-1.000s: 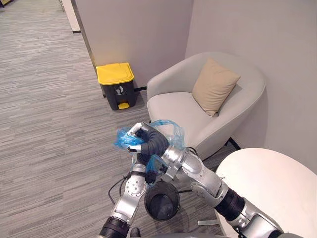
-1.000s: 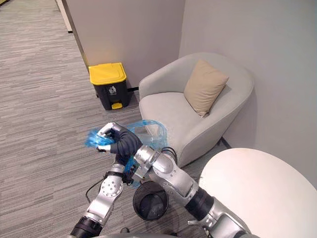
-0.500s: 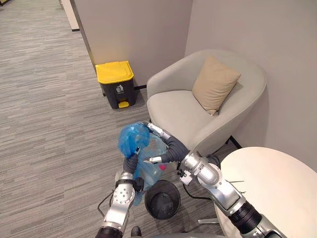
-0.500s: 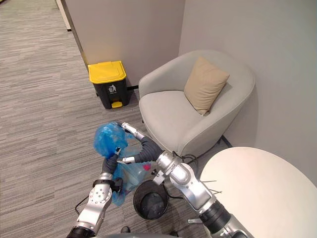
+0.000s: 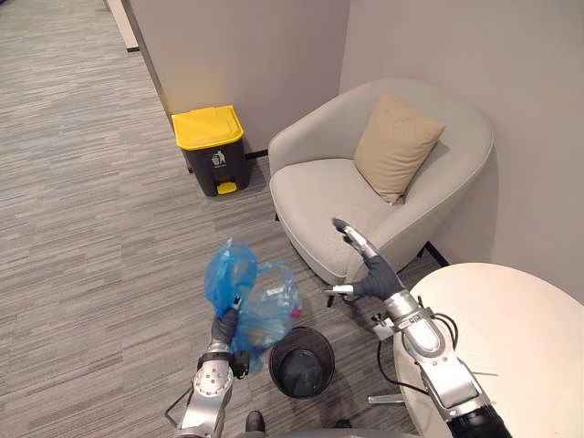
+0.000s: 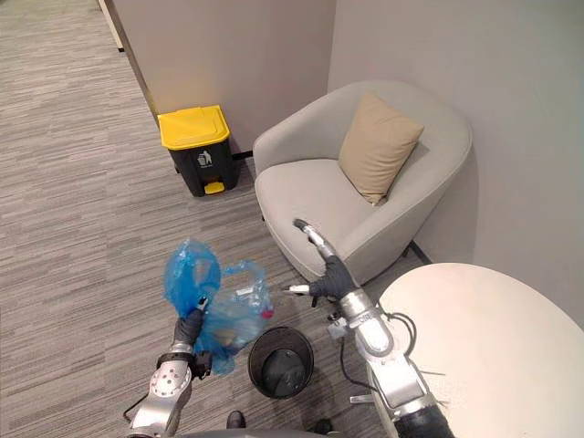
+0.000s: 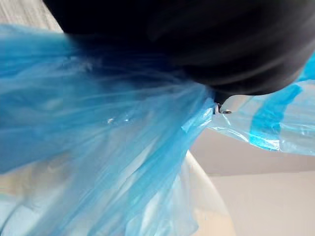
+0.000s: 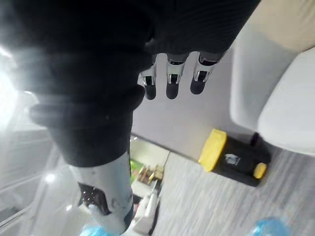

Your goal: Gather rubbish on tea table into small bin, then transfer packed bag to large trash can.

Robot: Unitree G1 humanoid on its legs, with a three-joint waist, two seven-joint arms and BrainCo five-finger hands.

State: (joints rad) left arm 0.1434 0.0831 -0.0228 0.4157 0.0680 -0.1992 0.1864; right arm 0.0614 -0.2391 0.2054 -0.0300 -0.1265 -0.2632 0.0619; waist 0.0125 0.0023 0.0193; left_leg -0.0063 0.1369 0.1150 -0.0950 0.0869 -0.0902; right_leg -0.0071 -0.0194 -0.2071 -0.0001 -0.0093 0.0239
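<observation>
Right robot hand (image 5: 370, 271) now off bag (image 5: 265, 306)

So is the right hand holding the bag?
No, the right hand is open by the chair, apart from the bag, which the left hand grips.

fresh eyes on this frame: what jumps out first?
The bright blue bag grabs the eye first: it is bunched in the left hand low in the head views, right beside the small black bin on the floor. Next comes the right hand, open with straight fingers in front of the grey armchair. The yellow-lidded trash can stands farther off against the wall.
</observation>
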